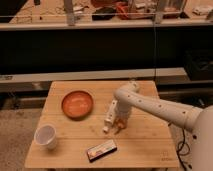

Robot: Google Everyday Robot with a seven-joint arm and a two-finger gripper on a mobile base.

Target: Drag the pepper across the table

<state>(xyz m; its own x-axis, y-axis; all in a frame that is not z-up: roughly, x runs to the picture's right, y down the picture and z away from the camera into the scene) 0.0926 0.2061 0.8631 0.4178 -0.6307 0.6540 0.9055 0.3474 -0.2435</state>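
End effector (120, 121) down on bench (150, 142), over pepper (118, 127); pepper axis and finger state cannot tell.

A round orange bowl (77, 104) sits on the left half of the tabletop. A white cup (45, 136) stands near the front left corner. A dark flat rectangular packet (102, 150) lies by the front edge.
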